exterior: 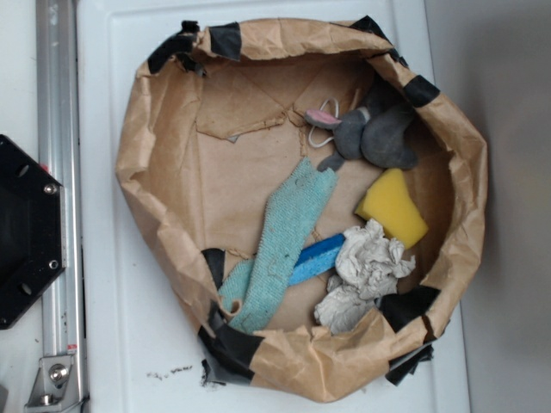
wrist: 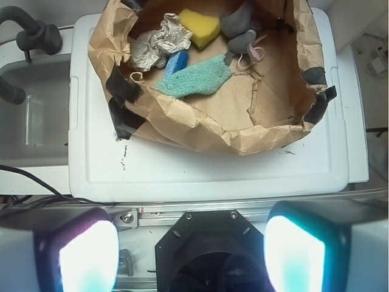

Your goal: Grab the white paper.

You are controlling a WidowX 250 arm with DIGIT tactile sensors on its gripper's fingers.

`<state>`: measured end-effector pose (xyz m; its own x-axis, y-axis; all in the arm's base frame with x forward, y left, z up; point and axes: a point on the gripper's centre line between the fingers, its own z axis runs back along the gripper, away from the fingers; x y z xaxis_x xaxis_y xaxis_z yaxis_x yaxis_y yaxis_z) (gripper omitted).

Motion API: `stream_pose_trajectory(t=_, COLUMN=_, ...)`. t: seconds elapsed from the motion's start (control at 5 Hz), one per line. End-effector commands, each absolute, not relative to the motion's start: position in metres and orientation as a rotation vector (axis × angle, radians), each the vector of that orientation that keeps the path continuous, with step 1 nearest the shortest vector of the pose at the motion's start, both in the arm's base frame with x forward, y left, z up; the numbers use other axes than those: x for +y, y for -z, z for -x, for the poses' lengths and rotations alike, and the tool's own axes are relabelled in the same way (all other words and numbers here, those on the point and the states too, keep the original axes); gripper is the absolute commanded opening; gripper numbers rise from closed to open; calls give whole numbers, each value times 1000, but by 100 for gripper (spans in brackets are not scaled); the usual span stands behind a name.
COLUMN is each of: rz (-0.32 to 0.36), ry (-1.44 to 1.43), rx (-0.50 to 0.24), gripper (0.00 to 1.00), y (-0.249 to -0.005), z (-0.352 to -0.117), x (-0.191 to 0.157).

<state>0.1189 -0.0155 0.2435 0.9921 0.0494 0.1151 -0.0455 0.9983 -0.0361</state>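
Note:
The white paper (exterior: 366,274) is a crumpled off-white wad lying low on the right side of the brown paper bag bowl (exterior: 138,155). In the wrist view the white paper (wrist: 157,47) sits at the top left inside that brown paper bag bowl (wrist: 200,125). My gripper (wrist: 191,252) is far back from it, over the black base, and does not show in the exterior view. Its two fingers (wrist: 85,255) stand wide apart with nothing between them.
Beside the paper lie a yellow sponge (exterior: 392,205), a blue object (exterior: 314,256), a pale-teal knitted cloth (exterior: 284,241) and a grey plush toy (exterior: 370,133). The bowl rests on a white lid (wrist: 200,170). A metal rail (exterior: 60,172) and black base (exterior: 26,232) stand at the left.

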Motion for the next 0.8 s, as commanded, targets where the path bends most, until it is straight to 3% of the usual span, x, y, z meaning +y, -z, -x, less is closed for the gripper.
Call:
stream_pose_trajectory(t=0.0, rz=33, ry=-48, rx=-116, gripper=100, y=-243, z=-119, x=-16)
stream_pose_trajectory(t=0.2, rz=1, ry=3, rx=-207, gripper=100, y=-193, z=-169, x=-27)
stream_pose_trajectory(t=0.4, rz=165, ry=-35, rx=-237, gripper=100, y=-166, z=-220, x=-35)
stream_pose_trajectory(t=0.6, rz=227, ry=-101, rx=-187, gripper=100, y=-137, z=-263, x=-39)
